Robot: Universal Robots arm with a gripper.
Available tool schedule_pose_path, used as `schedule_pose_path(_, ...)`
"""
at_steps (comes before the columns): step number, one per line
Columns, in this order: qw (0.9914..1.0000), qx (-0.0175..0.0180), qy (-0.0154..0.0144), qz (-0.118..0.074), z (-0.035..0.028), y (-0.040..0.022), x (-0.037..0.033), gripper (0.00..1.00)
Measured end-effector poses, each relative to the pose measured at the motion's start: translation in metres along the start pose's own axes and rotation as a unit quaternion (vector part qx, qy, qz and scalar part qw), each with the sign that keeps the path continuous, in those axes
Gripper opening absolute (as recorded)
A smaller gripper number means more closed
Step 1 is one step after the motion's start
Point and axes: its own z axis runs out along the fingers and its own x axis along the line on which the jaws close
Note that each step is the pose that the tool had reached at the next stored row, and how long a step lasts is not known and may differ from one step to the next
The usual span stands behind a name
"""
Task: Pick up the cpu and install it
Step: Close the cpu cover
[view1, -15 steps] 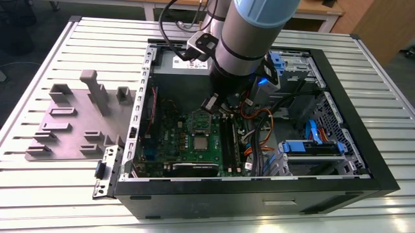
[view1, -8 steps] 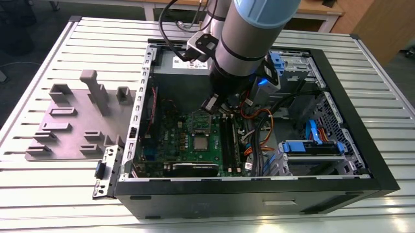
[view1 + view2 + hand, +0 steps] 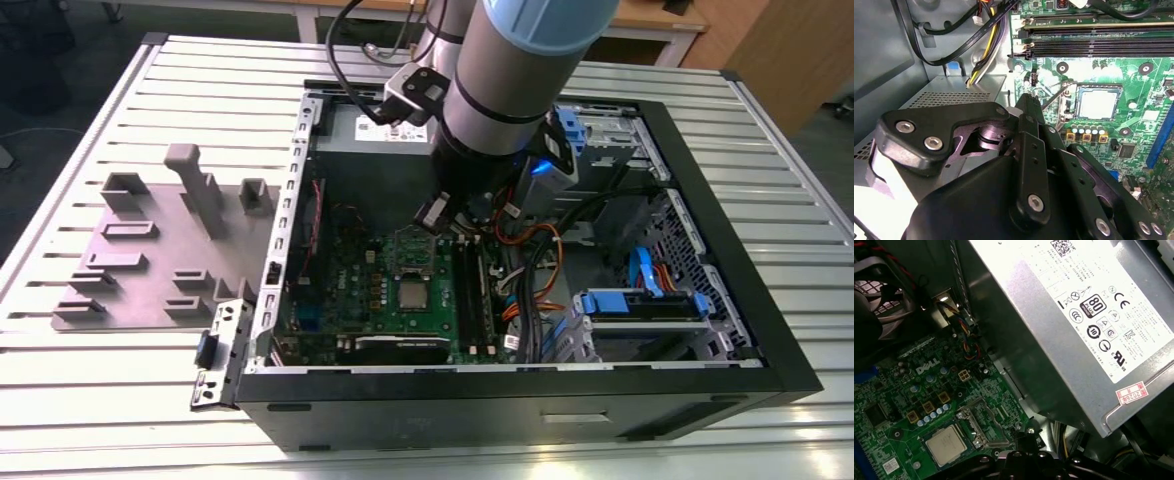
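The cpu (image 3: 414,293) is a small silver-grey square lying flat in the socket on the green motherboard (image 3: 350,262) inside the open computer case. In both wrist views the cpu (image 3: 1097,103) (image 3: 947,445) sits bare, with the silver metal socket bracket (image 3: 982,423) swung open beside it. My gripper (image 3: 433,220) hangs above the board, apart from the cpu, on the side toward the power supply. Its black fingers come together at the tip (image 3: 1027,101) with nothing between them. The gripper (image 3: 1025,436) tip also pokes in at the picture's edge in the first wrist view.
The grey power supply box (image 3: 1079,325) stands close beside the gripper. Memory slots (image 3: 1094,45), cable bundles (image 3: 984,40) and a fan (image 3: 874,310) ring the socket. A grey-purple fixture plate (image 3: 147,250) lies outside the case, at the exterior view's left. Blue drive bays (image 3: 641,300) fill the case's other end.
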Motion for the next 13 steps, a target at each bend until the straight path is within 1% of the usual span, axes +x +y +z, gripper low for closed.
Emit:
schedule_pose_path(8,0.99995,-0.0012,0.0019,-0.01,-0.0008,-0.0016,0.0041,0.11)
schedule_pose_path(13,0.99994,-0.0012,0.002,-0.01,-0.0009,-0.002,0.0047,0.11)
